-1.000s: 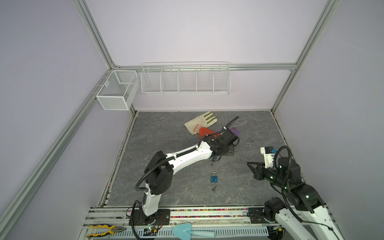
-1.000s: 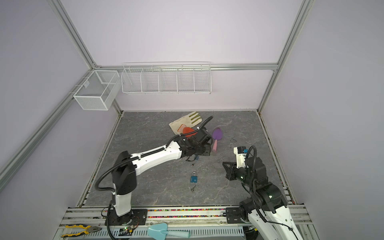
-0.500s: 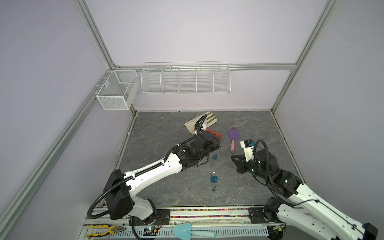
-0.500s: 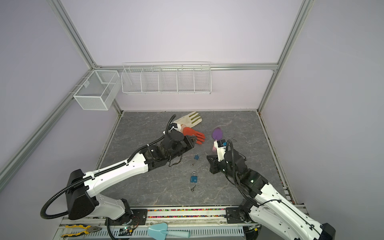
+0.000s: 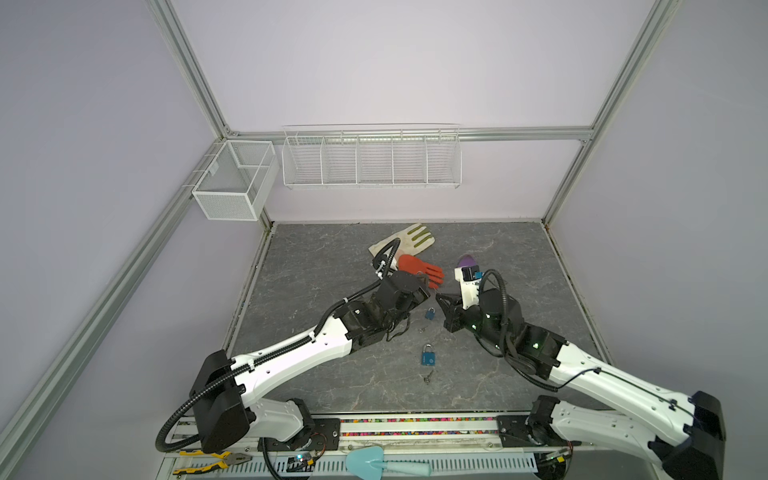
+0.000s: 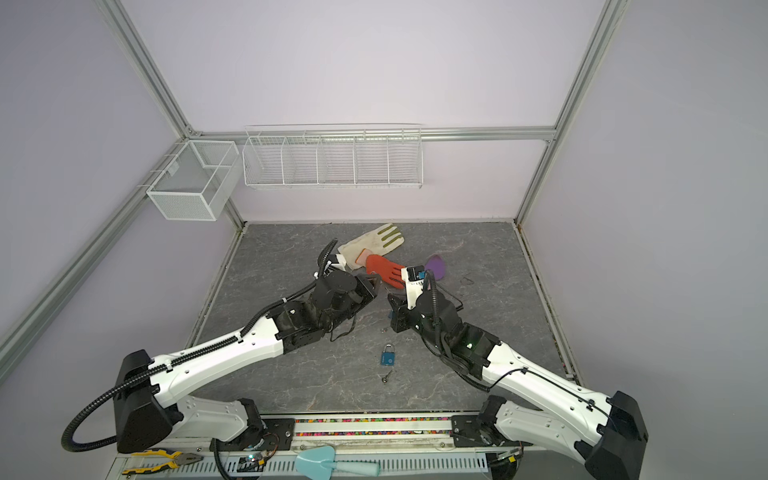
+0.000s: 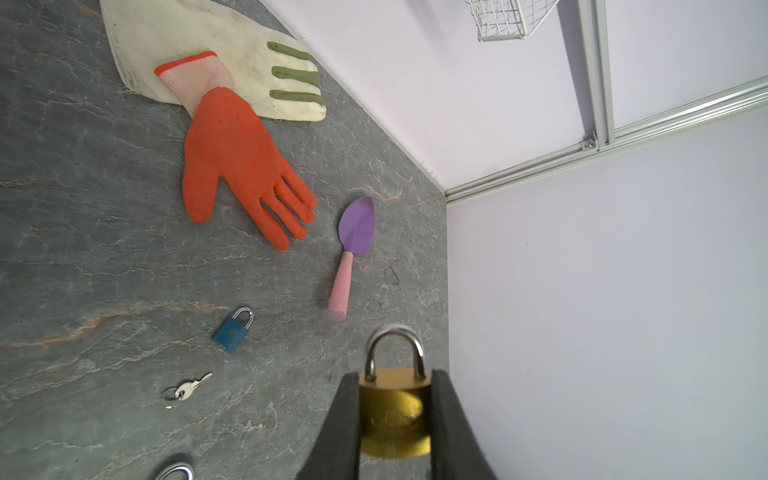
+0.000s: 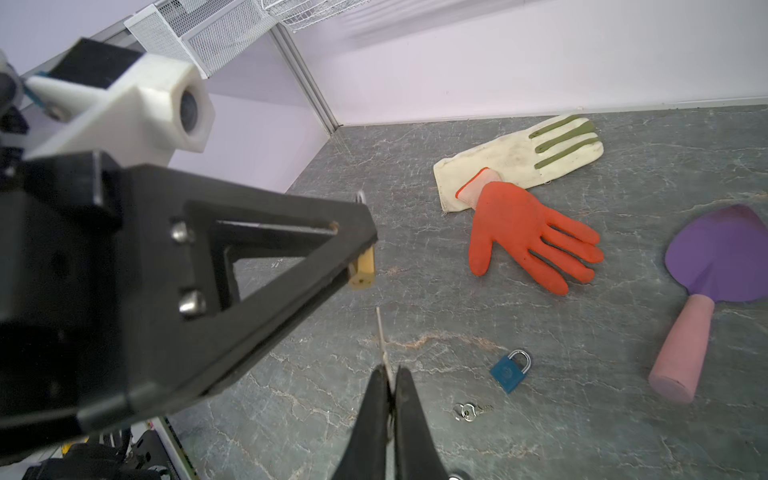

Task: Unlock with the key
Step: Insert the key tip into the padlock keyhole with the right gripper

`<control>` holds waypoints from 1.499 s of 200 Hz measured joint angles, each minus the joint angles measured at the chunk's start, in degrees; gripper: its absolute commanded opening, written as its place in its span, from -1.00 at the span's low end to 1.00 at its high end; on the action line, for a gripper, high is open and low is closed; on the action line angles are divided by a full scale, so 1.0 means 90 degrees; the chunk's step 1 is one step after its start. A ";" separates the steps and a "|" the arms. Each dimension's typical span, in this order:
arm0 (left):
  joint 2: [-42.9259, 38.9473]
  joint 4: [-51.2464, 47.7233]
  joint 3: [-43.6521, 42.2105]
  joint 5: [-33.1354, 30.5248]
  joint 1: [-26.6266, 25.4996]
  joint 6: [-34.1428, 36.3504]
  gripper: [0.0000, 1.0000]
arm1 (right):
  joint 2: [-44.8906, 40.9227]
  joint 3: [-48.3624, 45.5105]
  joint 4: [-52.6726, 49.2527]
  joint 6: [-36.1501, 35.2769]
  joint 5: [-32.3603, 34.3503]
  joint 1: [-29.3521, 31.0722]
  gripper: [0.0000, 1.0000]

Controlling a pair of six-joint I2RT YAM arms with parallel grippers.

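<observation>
Both arms have converged mid-frame: left gripper (image 7: pixel 395 376) clamps brass padlock (image 7: pixel 395 411); right gripper (image 8: pixel 390 372) pinches key (image 8: pixel 380 328), which I read as pointing frame-left, just short of it.

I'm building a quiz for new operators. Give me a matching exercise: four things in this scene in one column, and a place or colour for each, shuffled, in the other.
1. brass padlock
2. key
3. orange glove
4. trowel

A. purple blade, pink handle
B. pinched in the right gripper
C. cuff lying on the cream glove
D. clamped in the left gripper

Pairs: 1-D, 2-B, 3-C, 4-A
</observation>
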 measured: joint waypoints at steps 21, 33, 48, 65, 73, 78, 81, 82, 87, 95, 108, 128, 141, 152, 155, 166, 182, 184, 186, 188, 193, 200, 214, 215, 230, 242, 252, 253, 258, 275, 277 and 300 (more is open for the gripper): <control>-0.0049 0.0022 -0.0046 -0.0046 -0.0002 0.0007 -1.00 | 0.0151 0.0095 0.0061 0.0036 -0.0019 0.0002 -0.87; -0.0070 0.0046 -0.0046 -0.0070 -0.0002 0.0010 -1.00 | 0.0255 0.0197 0.0063 0.0056 -0.0039 0.0005 -0.87; -0.0085 0.0085 -0.0049 -0.0117 -0.0002 0.0010 -1.00 | 0.0342 0.0274 0.0080 0.0078 -0.0039 0.0007 -0.87; -0.0092 0.0117 -0.0056 -0.0170 -0.0002 0.0010 -1.00 | 0.0364 0.0274 0.0092 0.0124 -0.0041 0.0010 -0.87; -0.0092 0.0138 -0.0061 -0.0192 -0.0002 0.0010 -1.00 | 0.0372 0.0274 0.0107 0.0141 -0.0041 0.0015 -0.86; -0.0092 0.0143 -0.0063 -0.0202 -0.0002 0.0007 -1.00 | 0.0379 0.0274 0.0107 0.0146 -0.0039 0.0019 -0.87; -0.0092 0.0143 -0.0063 -0.0206 -0.0002 0.0007 -1.00 | 0.0386 0.0277 0.0107 0.0148 -0.0041 0.0027 -0.87; -0.0092 0.0146 -0.0066 -0.0206 -0.0002 0.0007 -1.00 | 0.0386 0.0277 0.0104 0.0148 -0.0041 0.0027 -0.87; -0.0092 0.0165 -0.0073 -0.0209 -0.0002 0.0007 -1.00 | 0.0401 0.0279 0.0102 0.0151 -0.0041 0.0032 -0.86; -0.0095 0.0199 -0.0090 -0.0209 -0.0002 0.0005 -1.00 | 0.0435 0.0294 0.0102 0.0151 -0.0041 0.0039 -0.87; -0.0107 0.0245 -0.0129 -0.0209 -0.0002 0.0002 -1.00 | 0.0474 0.0313 0.0107 0.0151 -0.0046 0.0044 -0.86; -0.0158 0.0282 -0.0197 -0.0233 -0.0002 -0.0010 -1.00 | 0.0488 0.0328 0.0104 0.0151 -0.0107 0.0049 -0.87; -0.0189 0.0306 -0.0221 -0.0257 -0.0002 -0.0022 -1.00 | 0.0508 0.0350 0.0109 0.0163 -0.0160 0.0066 -0.87; -0.0214 0.0342 -0.0243 -0.0277 -0.0002 -0.0022 -1.00 | 0.0520 0.0355 0.0112 0.0168 -0.0170 0.0085 -0.87; -0.0219 0.0342 -0.0243 -0.0282 -0.0002 -0.0024 -1.00 | 0.0520 0.0355 0.0109 0.0168 -0.0177 0.0090 -0.87; -0.0238 0.0347 -0.0255 -0.0313 -0.0002 -0.0024 -1.00 | 0.0520 0.0355 0.0112 0.0168 -0.0187 0.0102 -0.87; -0.0250 0.0369 -0.0274 -0.0347 -0.0002 -0.0027 -1.00 | 0.0520 0.0355 0.0114 0.0170 -0.0185 0.0114 -0.87; -0.0253 0.0376 -0.0277 -0.0350 -0.0002 -0.0027 -1.00 | 0.0520 0.0355 0.0112 0.0168 -0.0185 0.0117 -0.87; -0.0253 0.0376 -0.0279 -0.0350 -0.0002 -0.0027 -1.00 | 0.0520 0.0355 0.0112 0.0168 -0.0185 0.0119 -0.87; -0.0253 0.0376 -0.0279 -0.0347 -0.0002 -0.0029 -1.00 | 0.0520 0.0355 0.0109 0.0168 -0.0182 0.0124 -0.87; -0.0253 0.0376 -0.0282 -0.0350 -0.0002 -0.0041 -1.00 | 0.0522 0.0357 0.0107 0.0168 -0.0182 0.0129 -0.86; -0.0253 0.0381 -0.0287 -0.0347 -0.0002 -0.0056 -1.00 | 0.0527 0.0367 0.0104 0.0170 -0.0175 0.0141 -0.87; -0.0253 0.0396 -0.0294 -0.0345 -0.0002 -0.0073 -1.00 | 0.0537 0.0381 0.0112 0.0170 -0.0151 0.0143 -0.87; -0.0253 0.0401 -0.0294 -0.0347 -0.0002 -0.0073 -1.00 | 0.0537 0.0381 0.0112 0.0170 -0.0146 0.0143 -0.87; -0.0255 0.0410 -0.0304 -0.0345 -0.0002 -0.0078 -1.00 | 0.0542 0.0384 0.0107 0.0170 -0.0114 0.0143 -0.87; -0.0257 0.0432 -0.0313 -0.0345 -0.0002 -0.0100 -1.00 | 0.0576 0.0415 0.0102 0.0172 -0.0049 0.0143 -0.87; -0.0257 0.0471 -0.0325 -0.0345 -0.0002 -0.0117 -1.00 | 0.0622 0.0454 0.0100 0.0175 0.0010 0.0148 -0.87; -0.0257 0.0474 -0.0328 -0.0345 -0.0002 -0.0117 -1.00 | 0.0624 0.0454 0.0100 0.0177 0.0012 0.0148 -0.87; -0.0260 0.0495 -0.0340 -0.0345 -0.0002 -0.0119 -1.00 | 0.0646 0.0469 0.0100 0.0185 0.0032 0.0148 -0.86; -0.0260 0.0522 -0.0376 -0.0345 0.0000 -0.0119 -1.00 | 0.0687 0.0478 0.0100 0.0192 0.0068 0.0163 -0.87; -0.0260 0.0522 -0.0381 -0.0345 0.0000 -0.0119 -1.00 | 0.0690 0.0478 0.0100 0.0192 0.0070 0.0163 -0.87; -0.0260 0.0580 -0.0398 -0.0335 0.0002 -0.0119 -1.00 | 0.0716 0.0478 0.0097 0.0187 0.0083 0.0168 -0.87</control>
